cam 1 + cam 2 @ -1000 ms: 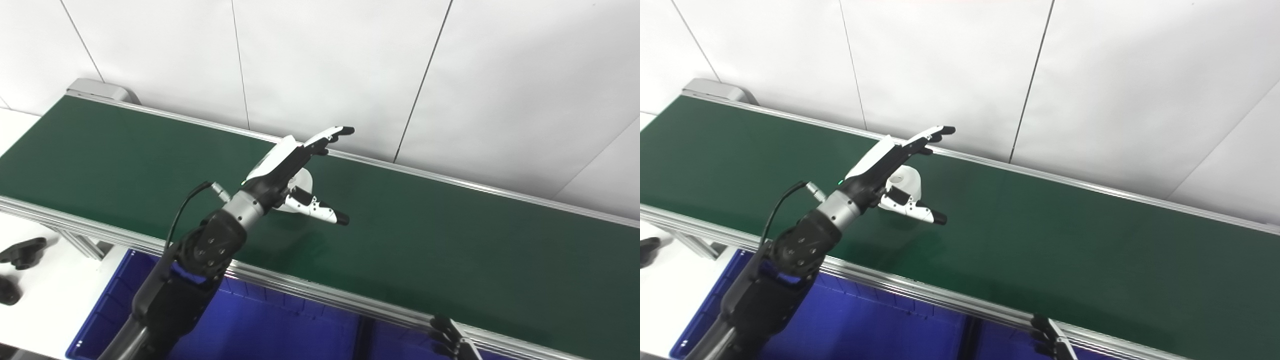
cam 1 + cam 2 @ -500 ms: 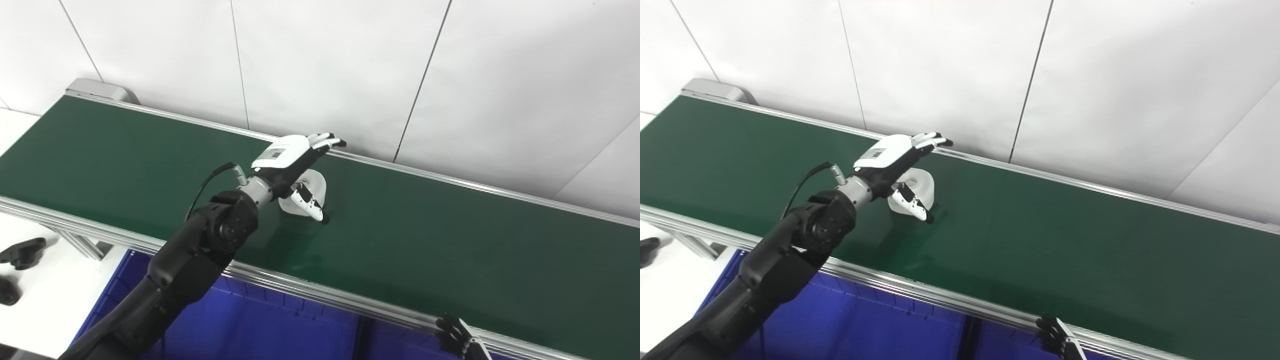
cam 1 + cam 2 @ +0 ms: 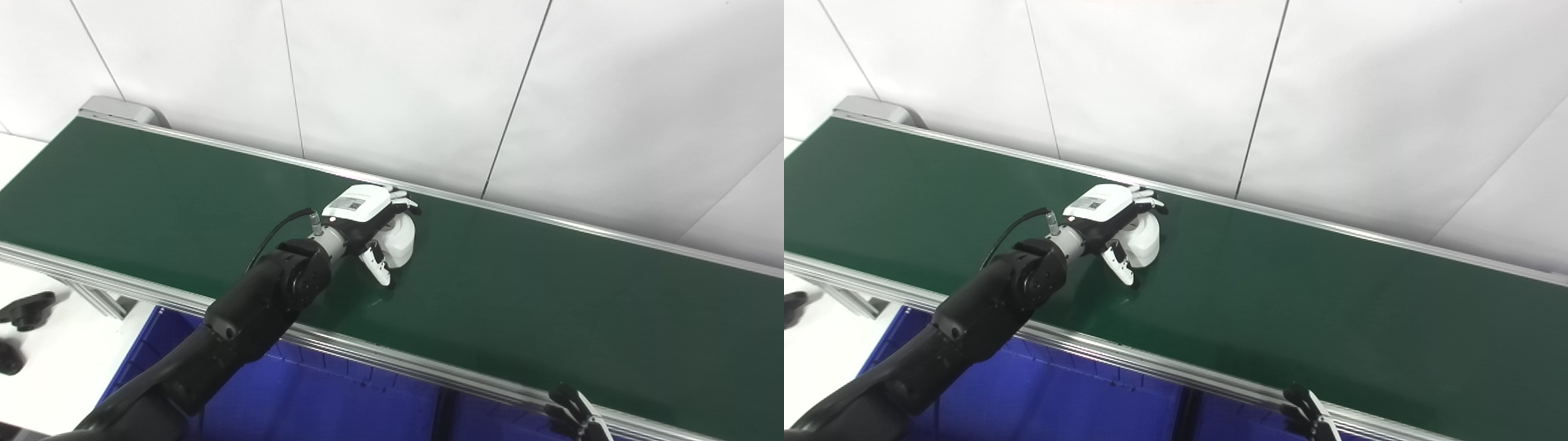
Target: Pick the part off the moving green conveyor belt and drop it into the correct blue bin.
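Left eye: my left hand (image 3: 367, 217) over white part (image 3: 401, 239) on belt (image 3: 520, 288); fingers (image 3: 401, 199) draped behind, thumb in front, not clamped. Right eye: part (image 3: 1145, 236) looks rigid, light, smooth; grip rounded sides. Right hand (image 3: 1312, 416) low, state unclear.

Left robot hand (image 3: 367, 217) outstretched, fingers curling

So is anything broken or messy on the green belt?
Nothing looks broken or spilled. The left robot hand is curled over the white part, which sits on the green belt; whether it is gripped yet is unclear. The only strays are two small black pieces lying on the white table, left of the blue bin.
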Controlling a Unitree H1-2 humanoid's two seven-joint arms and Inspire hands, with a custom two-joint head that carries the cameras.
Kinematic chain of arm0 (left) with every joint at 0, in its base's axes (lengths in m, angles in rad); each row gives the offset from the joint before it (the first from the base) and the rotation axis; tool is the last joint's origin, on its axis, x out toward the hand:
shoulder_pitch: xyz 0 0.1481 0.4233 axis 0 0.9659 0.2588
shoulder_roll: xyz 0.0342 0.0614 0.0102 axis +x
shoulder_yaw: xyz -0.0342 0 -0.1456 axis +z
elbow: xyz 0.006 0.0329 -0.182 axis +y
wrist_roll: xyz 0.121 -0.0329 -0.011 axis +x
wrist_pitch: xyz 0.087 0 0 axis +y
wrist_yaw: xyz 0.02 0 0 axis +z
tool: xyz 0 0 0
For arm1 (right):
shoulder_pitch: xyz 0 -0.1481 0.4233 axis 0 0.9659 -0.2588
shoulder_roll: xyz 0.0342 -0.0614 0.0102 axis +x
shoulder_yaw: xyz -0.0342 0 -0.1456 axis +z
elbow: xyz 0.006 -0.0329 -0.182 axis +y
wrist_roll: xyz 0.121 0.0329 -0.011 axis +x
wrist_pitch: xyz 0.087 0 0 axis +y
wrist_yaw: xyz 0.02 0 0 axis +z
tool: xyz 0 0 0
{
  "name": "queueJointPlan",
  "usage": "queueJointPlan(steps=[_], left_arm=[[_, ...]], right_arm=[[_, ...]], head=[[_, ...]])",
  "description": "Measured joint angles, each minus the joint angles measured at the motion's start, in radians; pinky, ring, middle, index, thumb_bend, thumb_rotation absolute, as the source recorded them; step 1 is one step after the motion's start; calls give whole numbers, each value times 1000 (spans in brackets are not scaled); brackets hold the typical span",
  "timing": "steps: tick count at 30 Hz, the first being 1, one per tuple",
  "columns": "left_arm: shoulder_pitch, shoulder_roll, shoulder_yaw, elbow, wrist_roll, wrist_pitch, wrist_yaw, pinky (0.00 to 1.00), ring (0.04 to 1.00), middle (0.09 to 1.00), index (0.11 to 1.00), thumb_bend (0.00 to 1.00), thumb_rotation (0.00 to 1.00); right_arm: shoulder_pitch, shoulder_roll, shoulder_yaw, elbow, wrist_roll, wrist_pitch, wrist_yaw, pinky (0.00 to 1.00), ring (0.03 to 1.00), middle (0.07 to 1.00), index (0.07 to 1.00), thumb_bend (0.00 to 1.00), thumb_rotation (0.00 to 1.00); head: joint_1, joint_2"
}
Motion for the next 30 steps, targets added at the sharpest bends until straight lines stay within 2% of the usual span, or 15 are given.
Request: queueJointPlan(steps=[1, 3, 4, 5, 6, 12, 15, 19, 21, 25, 28, 30], left_arm=[[-2, -7, -1, 12, -2, -7, 12, 492, 622, 776, 758, 725, 0], [-3, -24, -5, 27, 1, -9, 37, 434, 494, 729, 708, 521, 0], [-4, -30, -8, 35, 3, -10, 50, 426, 484, 715, 694, 506, 0], [-4, -34, -11, 41, 4, -13, 61, 411, 457, 588, 643, 502, 0], [-5, -38, -12, 44, 2, -14, 68, 415, 420, 537, 584, 498, 0], [-4, -80, 7, 56, -32, -14, 91, 456, 420, 505, 519, 498, 0], [17, -89, 24, 36, -37, -10, 97, 406, 425, 521, 492, 498, 0], [78, -101, 59, -43, -66, 24, 97, 416, 442, 524, 479, 499, 0], [112, -107, 85, -107, -72, 67, 94, 400, 432, 521, 486, 498, 0], [161, -140, 146, -254, -111, 133, 93, 383, 417, 514, 495, 498, 0], [195, -160, 160, -365, -152, 151, 82, 452, 452, 521, 470, 499, 0], [229, -168, 160, -450, -174, 151, 77, 465, 456, 525, 466, 499, 0]], right_arm=[[0, -1, 2, 0, 0, 0, -2, 680, 742, 799, 833, 717, 293], [0, -6, 6, 0, 0, 0, -6, 678, 746, 804, 838, 711, 291], [0, -8, 9, 0, 0, 0, -7, 676, 745, 804, 837, 711, 292], [0, -10, 11, 0, -1, 0, -10, 669, 741, 800, 834, 710, 289], [0, -13, 14, 0, -3, 0, -17, 668, 741, 799, 833, 708, 284], [0, -20, 26, 0, -4, 0, -40, 671, 743, 798, 829, 706, 290], [-2, -22, 28, 0, -9, 0, -45, 663, 742, 801, 828, 691, 279], [-3, -26, 33, 0, -9, 0, -46, 669, 746, 803, 831, 687, 285], [-3, -27, 31, 0, -3, 0, -46, 665, 746, 802, 830, 686, 305], [-3, -27, 25, -2, 0, 0, -46, 649, 740, 798, 828, 672, 347], [-2, -26, 17, -10, 2, 0, -45, 642, 731, 790, 825, 662, 341], [3, -25, 11, -26, 7, 0, -44, 649, 735, 791, 827, 648, 313]], head=[[2, 3], [2, 3], [5, -3], [6, 0], [5, 0], [5, 2], [8, 3], [6, 8], [8, 44], [6, 66], [-1, 98], [-2, 98]])
